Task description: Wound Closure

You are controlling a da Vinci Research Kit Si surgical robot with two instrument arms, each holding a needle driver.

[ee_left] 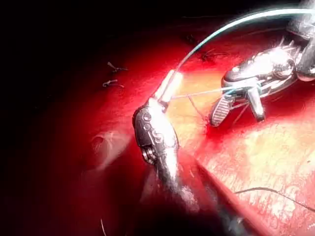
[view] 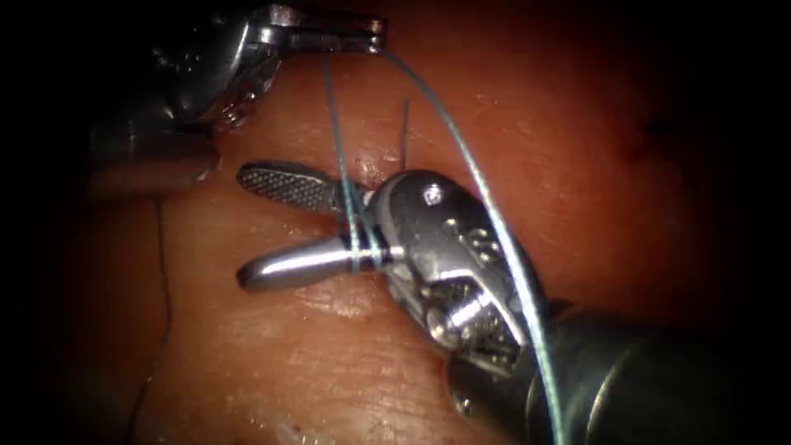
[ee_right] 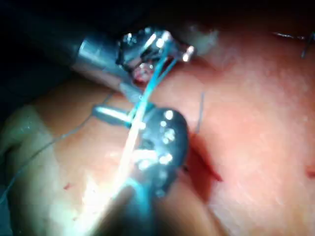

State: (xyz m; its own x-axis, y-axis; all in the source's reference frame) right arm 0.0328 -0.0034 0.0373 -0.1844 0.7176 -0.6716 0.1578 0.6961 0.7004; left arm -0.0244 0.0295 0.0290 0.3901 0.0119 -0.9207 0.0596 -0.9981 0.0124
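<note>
Currently, at the wound:

Right tool (view: 247, 231): entering from the lower right of the endoscope frame and reaching to mid-frame, its jaws are standing wide apart and gripping nothing, the upper one showing its ridged inner face, the lower one smooth and rounded.

Thread (view: 486, 206): pale blue, it is wrapping around the right tool's lower jaw close to the hinge, crossing the upper jaw on its way. One strand is rising from those wraps to the left tool at the top of the frame. A second strand is leaving the left tool and curving down over the right tool's body to the lower right edge. A short end is sticking up just above the right tool's hinge.

Left tool (view: 375, 37): sitting at the upper left of the endoscope frame with its tip at top centre, its jaws are clamped on the thread where both strands meet.

Left tool, left wrist view (ee_left: 170, 86): its tip is pinching the thread, with one strand arcing away and one running across to the right tool's spread jaws (ee_left: 236, 108).

Tissue (view: 626, 189): lying under both tools, wet and glossy.

Red fluid (ee_right: 204, 164): lining a slit in the tissue beside the right tool in the right wrist view.

Dark thread (view: 165, 288): trailing down the left of the endoscope frame.

Needle: cannot tell where it is.
</note>
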